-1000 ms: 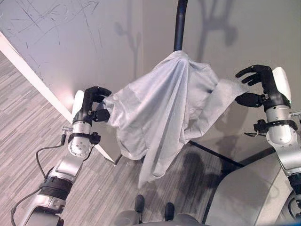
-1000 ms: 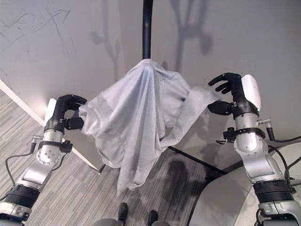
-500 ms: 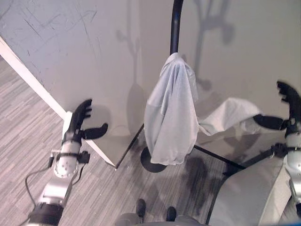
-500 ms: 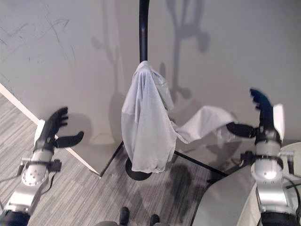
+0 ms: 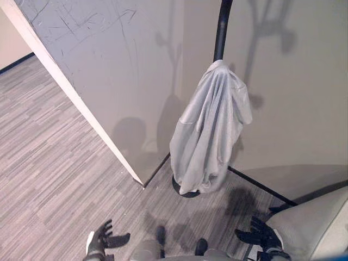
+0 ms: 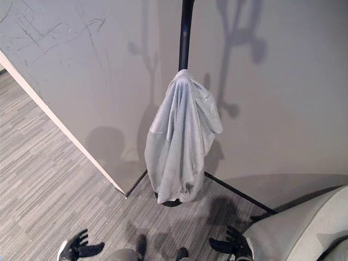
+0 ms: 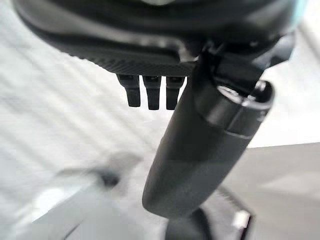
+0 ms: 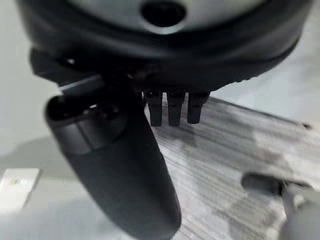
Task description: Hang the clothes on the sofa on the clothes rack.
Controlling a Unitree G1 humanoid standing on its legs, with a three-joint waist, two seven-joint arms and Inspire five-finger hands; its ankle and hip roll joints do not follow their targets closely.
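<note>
Hanging on the rack pole [image 5: 220,32], the grey garment [image 5: 209,136] nears sofa [image 5: 315,223]; both hands' [image 5: 100,239] [image 5: 261,235] fingers spread, empty.

Both hands are matte black: left hand [image 5: 102,239] with a white cover on its back, right hand [image 5: 261,235] near the sofa [image 5: 310,225], thumbs thick and rounded.

No writing, label or number can be read anywhere here; the wall [image 5: 109,65] bears only scratches.
</note>
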